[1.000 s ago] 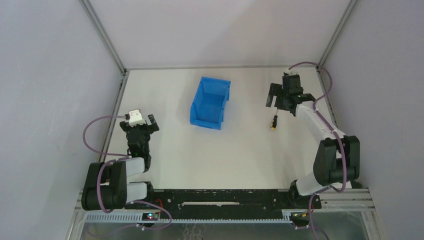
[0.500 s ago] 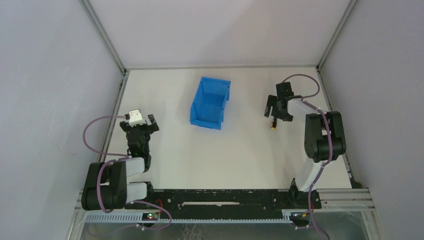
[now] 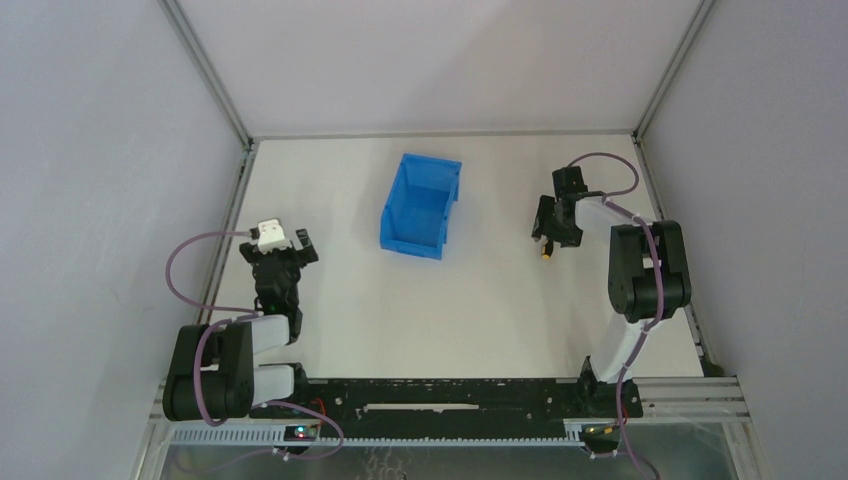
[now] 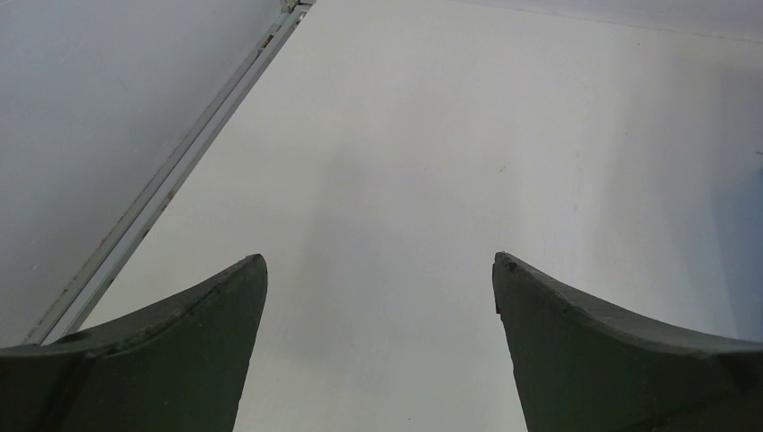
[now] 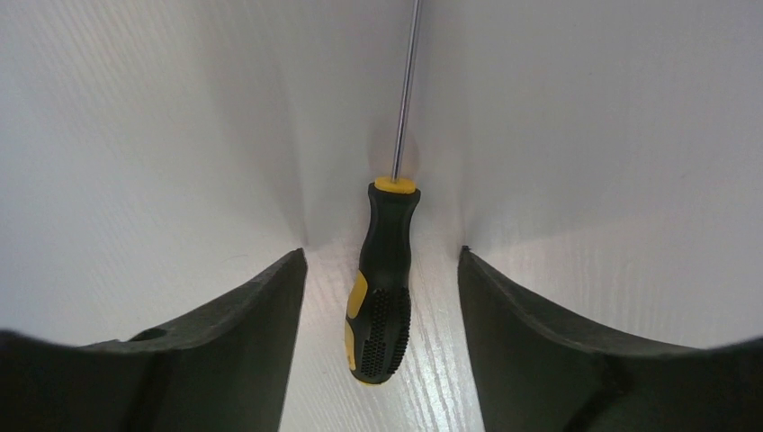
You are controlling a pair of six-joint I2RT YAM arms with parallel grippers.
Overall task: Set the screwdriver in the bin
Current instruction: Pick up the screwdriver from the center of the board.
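The screwdriver (image 5: 382, 288), black handle with yellow accents and a thin metal shaft, lies on the white table between my right gripper's (image 5: 382, 261) open fingers, with a gap on each side. In the top view its yellow end (image 3: 546, 256) pokes out just below the right gripper (image 3: 551, 225), which is lowered close to the table. The blue bin (image 3: 420, 206) stands open-topped at centre, well left of the screwdriver. My left gripper (image 3: 282, 243) is open and empty at the left side; the left wrist view shows only bare table between its fingertips (image 4: 378, 261).
The white table (image 3: 480, 300) is fenced by grey walls with metal rails along the left, back and right edges. A rail (image 4: 171, 180) runs along the left of the left wrist view. The right arm (image 3: 640, 270) is folded near the right wall.
My right gripper has moved down and toward the screwdriver, and now straddles its handle. The right arm has folded upright. The left arm, the bin and the screwdriver have not moved.
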